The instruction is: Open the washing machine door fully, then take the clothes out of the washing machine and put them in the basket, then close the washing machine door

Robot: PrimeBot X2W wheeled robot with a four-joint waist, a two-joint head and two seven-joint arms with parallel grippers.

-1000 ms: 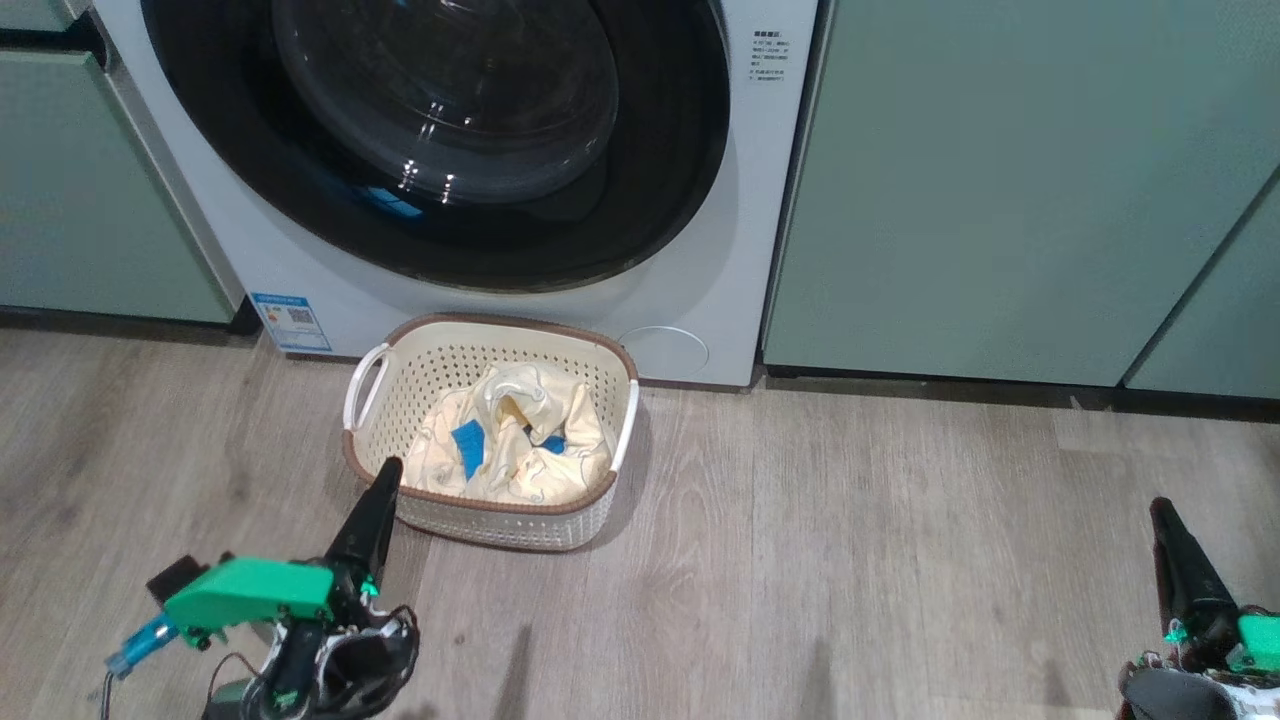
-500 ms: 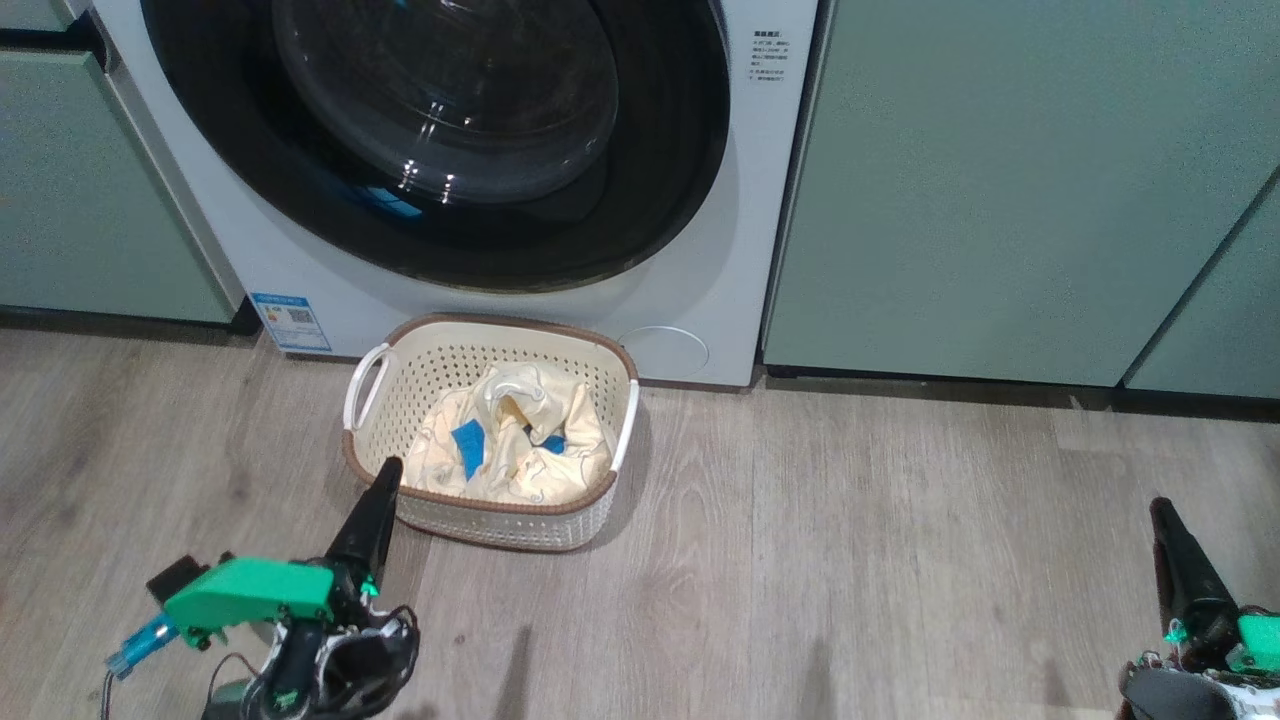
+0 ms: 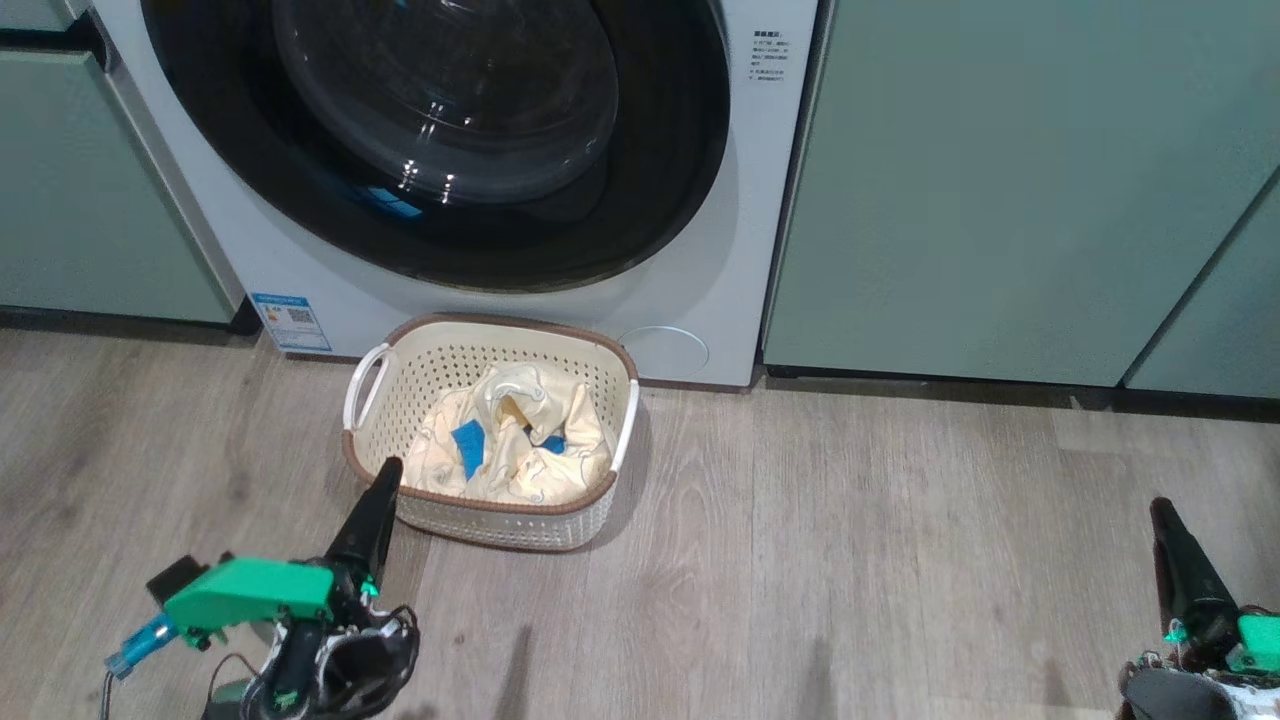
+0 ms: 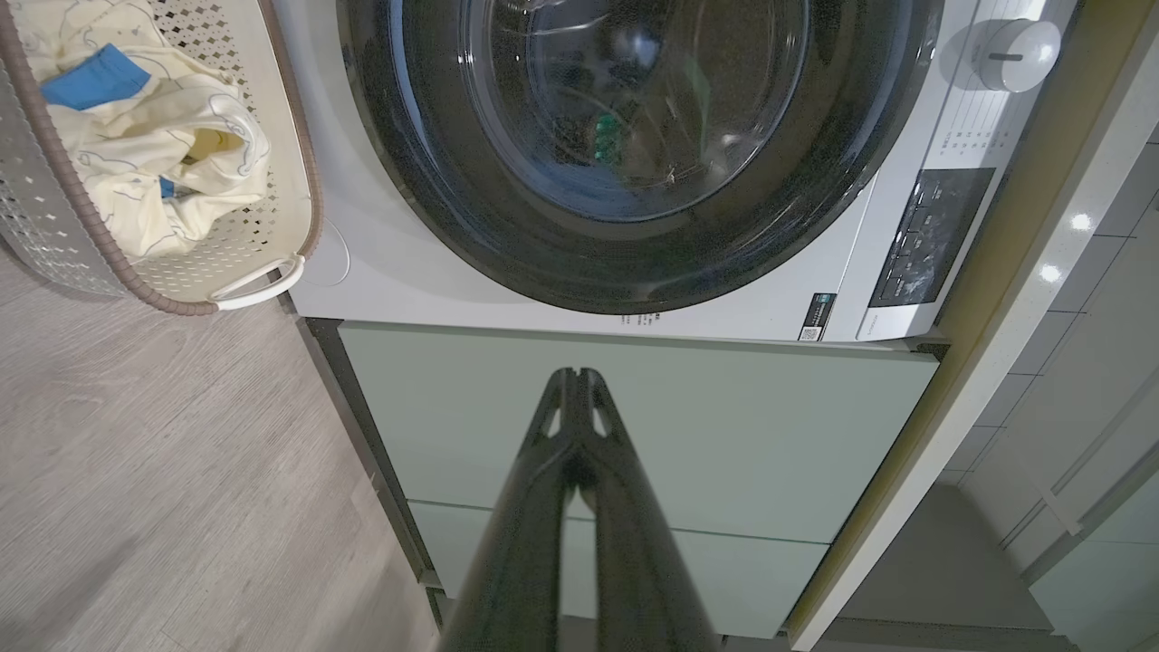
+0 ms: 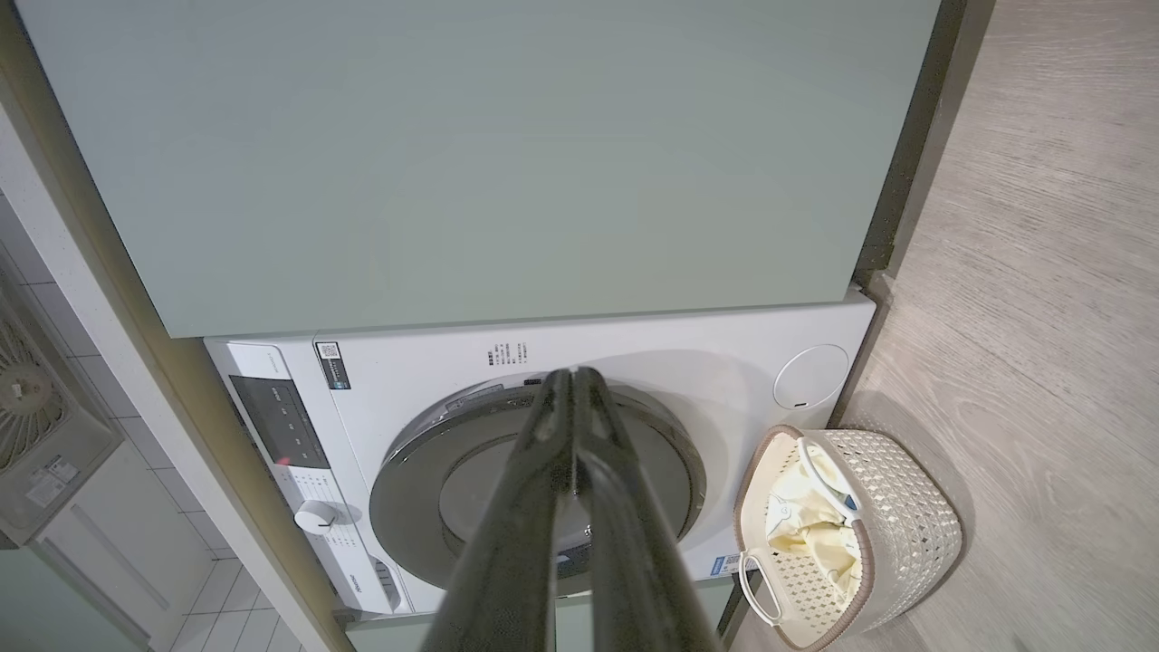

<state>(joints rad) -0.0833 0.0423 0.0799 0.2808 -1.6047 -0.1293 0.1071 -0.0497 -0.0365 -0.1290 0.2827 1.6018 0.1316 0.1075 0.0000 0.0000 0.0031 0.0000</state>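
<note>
The washing machine (image 3: 700,290) (image 4: 815,272) (image 5: 688,380) stands white between green cabinet fronts. Its door (image 3: 450,220) (image 4: 634,263) (image 5: 426,480), black-rimmed with a glass bowl, lies shut against the front. On the floor before it sits the cream basket (image 3: 500,525) (image 4: 299,136) (image 5: 914,525), holding the pale yellow clothes (image 3: 520,450) (image 4: 145,154) (image 5: 806,534) with blue patches. My left gripper (image 3: 388,466) (image 4: 573,373) hangs shut and empty, its tip at the basket's near left corner. Far off at the lower right, my right gripper (image 3: 1160,505) (image 5: 572,373) is shut and empty.
Sage-green cabinet fronts (image 3: 1000,200) (image 4: 634,435) (image 5: 453,154) flank the machine. Wood-look floor (image 3: 850,560) stretches in front. A control panel with a white dial (image 4: 1010,41) (image 5: 315,518) sits at the machine's top. A blue label (image 3: 292,320) marks the lower left corner.
</note>
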